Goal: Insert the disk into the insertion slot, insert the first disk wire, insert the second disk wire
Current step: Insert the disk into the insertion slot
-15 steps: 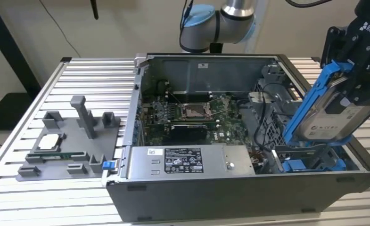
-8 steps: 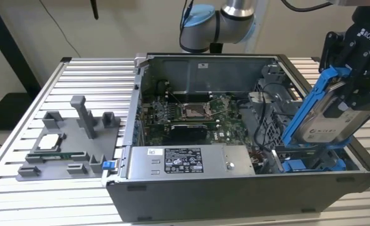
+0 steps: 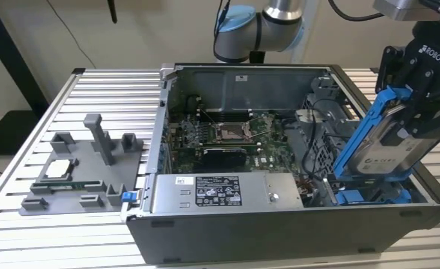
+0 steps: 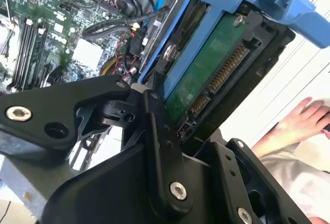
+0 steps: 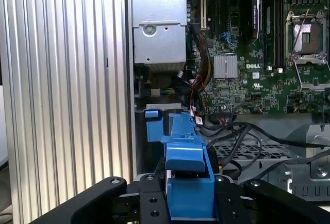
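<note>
My gripper (image 3: 412,120) is shut on the disk (image 3: 390,150), a silver drive with a white label in a blue carrier frame (image 3: 363,131). The disk hangs tilted, its lower end just above the blue fittings (image 3: 369,196) of the insertion slot, at the exterior view's right end of the open computer case. The second wrist view shows the disk's green underside (image 4: 206,72) and its connector, held between black fingers (image 4: 154,126). In the first wrist view the blue carrier (image 5: 188,180) sits between my fingers over the perforated drive cage (image 5: 247,152). Black cables (image 5: 242,131) lie across the cage; I cannot tell which are the disk wires.
The case holds a motherboard (image 3: 227,134) and a grey power supply (image 3: 227,193) by its front wall. A grey fixture (image 3: 85,168) with small parts stands on the slatted metal table (image 3: 115,89) at the exterior view's left. A person's hand (image 4: 304,121) rests beyond the case.
</note>
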`<action>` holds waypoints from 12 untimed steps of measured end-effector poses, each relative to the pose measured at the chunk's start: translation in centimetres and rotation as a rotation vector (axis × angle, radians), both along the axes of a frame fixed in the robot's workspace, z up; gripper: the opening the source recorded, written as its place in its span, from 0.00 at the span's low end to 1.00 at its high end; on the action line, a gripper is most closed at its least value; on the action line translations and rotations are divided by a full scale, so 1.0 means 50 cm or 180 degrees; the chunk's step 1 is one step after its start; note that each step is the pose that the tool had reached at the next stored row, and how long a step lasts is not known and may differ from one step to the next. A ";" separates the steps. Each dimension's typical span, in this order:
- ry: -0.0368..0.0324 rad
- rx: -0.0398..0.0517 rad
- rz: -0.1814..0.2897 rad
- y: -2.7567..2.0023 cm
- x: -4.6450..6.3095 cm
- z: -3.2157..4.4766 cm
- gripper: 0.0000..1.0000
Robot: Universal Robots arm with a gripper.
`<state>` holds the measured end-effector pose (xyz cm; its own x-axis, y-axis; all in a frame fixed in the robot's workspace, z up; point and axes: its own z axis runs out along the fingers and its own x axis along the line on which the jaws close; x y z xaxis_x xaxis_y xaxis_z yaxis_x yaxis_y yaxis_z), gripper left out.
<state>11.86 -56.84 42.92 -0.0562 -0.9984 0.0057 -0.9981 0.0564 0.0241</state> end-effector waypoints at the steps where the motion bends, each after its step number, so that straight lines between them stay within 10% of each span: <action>1: 0.0000 0.0000 0.0000 0.0001 0.000 -0.002 0.00; 12: 0.0000 -0.0001 0.0017 -0.0012 0.001 -0.023 0.00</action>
